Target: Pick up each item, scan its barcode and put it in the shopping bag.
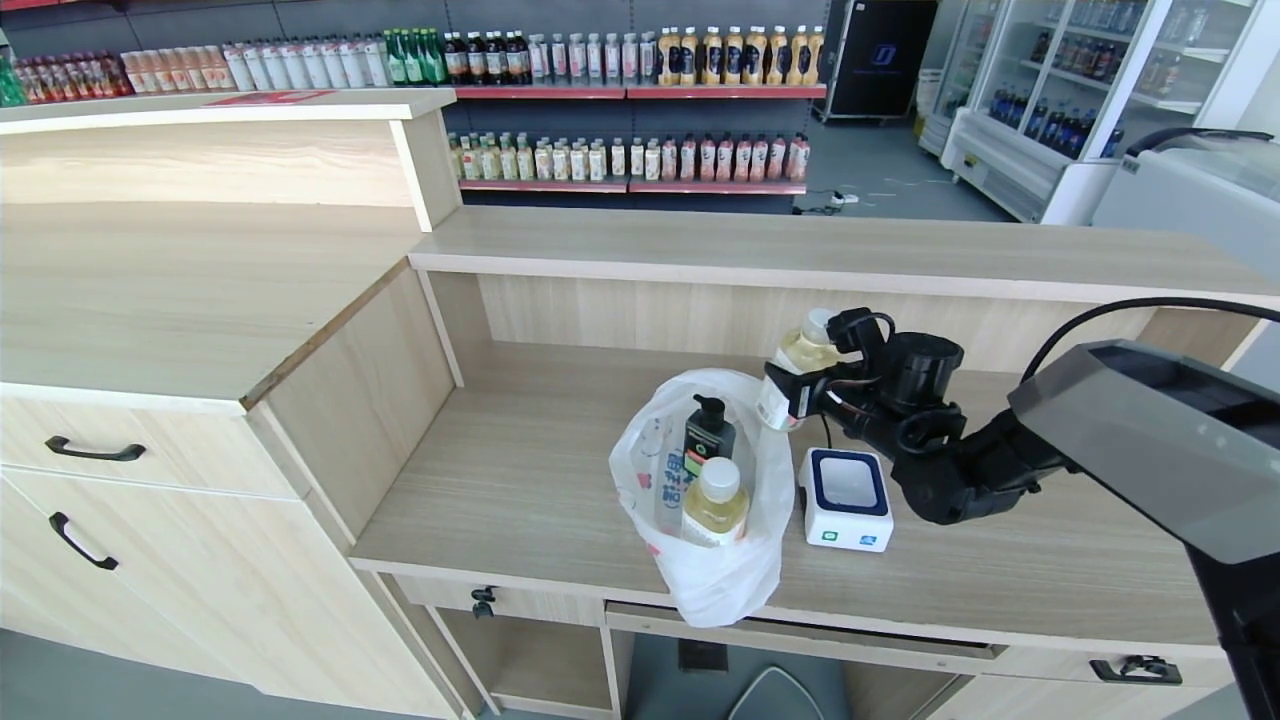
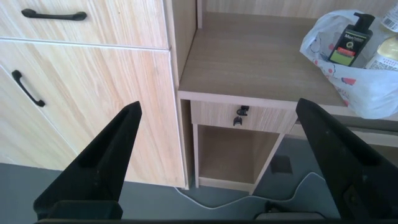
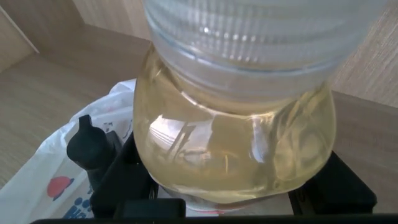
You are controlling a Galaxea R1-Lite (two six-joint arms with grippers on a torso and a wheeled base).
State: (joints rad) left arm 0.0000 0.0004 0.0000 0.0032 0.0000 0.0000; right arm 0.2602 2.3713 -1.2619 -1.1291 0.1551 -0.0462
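One clear bottle (image 1: 803, 352) of pale yellow drink, white-capped, is clamped at its label in the right gripper (image 1: 790, 398). It is raised off the counter (image 1: 520, 480), at about 1 o'clock from the shopping bag (image 1: 640, 470) and 11 o'clock from the white scanner (image 1: 846, 497). It seems just clear of the bag's rim. Inside the bag stand a black pump bottle (image 1: 708, 435) and a second yellow drink (image 1: 716, 500). The left wrist view shows the left gripper (image 2: 217, 106) spread wide and empty, low before pale wood drawers (image 2: 81, 37). Drink shelves (image 1: 640, 90) and a glass-door fridge (image 1: 1050, 80) line the shop behind.
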